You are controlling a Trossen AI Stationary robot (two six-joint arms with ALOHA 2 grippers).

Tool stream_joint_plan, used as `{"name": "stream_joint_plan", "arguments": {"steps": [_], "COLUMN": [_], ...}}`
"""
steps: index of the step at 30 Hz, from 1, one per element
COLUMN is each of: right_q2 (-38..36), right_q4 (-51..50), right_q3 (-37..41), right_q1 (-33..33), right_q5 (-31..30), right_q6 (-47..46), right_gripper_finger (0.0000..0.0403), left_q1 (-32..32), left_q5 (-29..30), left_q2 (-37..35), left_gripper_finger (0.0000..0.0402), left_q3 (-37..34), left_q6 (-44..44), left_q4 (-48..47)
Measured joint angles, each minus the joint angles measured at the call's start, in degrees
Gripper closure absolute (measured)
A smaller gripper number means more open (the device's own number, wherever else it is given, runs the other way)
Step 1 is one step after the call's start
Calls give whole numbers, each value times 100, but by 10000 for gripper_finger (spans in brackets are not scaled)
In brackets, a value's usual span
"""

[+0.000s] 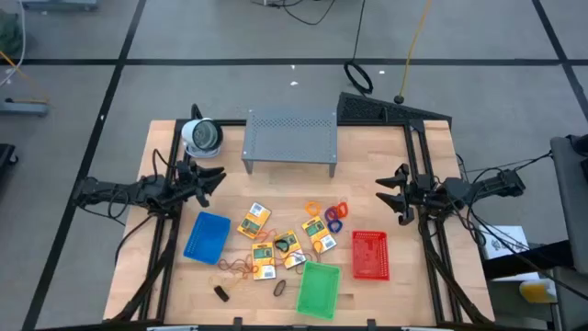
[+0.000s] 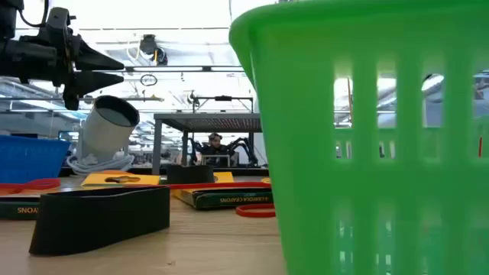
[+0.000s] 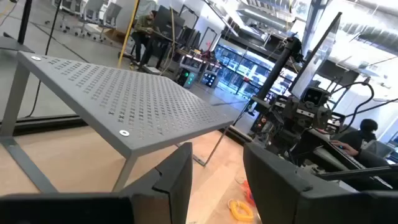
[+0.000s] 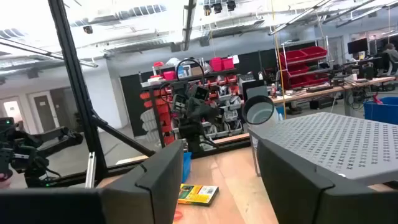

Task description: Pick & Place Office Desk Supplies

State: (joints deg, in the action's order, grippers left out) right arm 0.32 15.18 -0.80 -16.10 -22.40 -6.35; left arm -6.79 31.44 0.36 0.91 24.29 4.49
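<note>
Several yellow-orange crayon boxes [image 1: 254, 221] [image 1: 318, 233] lie flat on the table's middle, one of them also showing as the crayon box [image 4: 198, 194]. Orange, red and blue rubber-band loops [image 1: 333, 213] lie to their right, and brown loops [image 1: 237, 267] to their left. Two black band loops sit near the near edge, and one band loop stands close in the low view. My left gripper [image 1: 213, 176] [image 2: 118, 70] [image 3: 217, 180] hovers open above the table's left part. My right gripper [image 1: 390, 191] [image 4: 217, 180] hovers open over the right part. Both point toward the middle.
A blue basket [image 1: 207, 236], a green basket [image 1: 319, 289] [image 2: 367, 137] and a red basket [image 1: 370, 254] stand around the supplies. The grey perforated shelf [image 1: 289, 138] [image 3: 124, 99] stands at the far middle, with a round white-grey object [image 1: 200, 136] [image 2: 107, 126] to its left.
</note>
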Motion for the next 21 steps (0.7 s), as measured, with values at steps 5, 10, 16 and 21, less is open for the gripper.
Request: {"name": "stream_joint_plan", "arguments": {"steps": [5,10,16,21], "right_q2": [0,0,0,0], "right_q4": [0,0,0,0], "right_q3": [-1,0,-2,-1], "right_q1": [-1,-1,-2,-1], "right_q5": [-2,-2,-2,-2], "right_q6": [1,93,129,129], "right_gripper_finger": [206,206,206,206], "left_q1": [2,2,2,0], "left_q5": [4,4,2,2], "left_q2": [0,0,0,0], "left_gripper_finger": [250,250,250,250], "left_q3": [-2,0,-2,-2], "left_q6": [-4,-31,5,-121], "left_q4": [2,2,2,2]}}
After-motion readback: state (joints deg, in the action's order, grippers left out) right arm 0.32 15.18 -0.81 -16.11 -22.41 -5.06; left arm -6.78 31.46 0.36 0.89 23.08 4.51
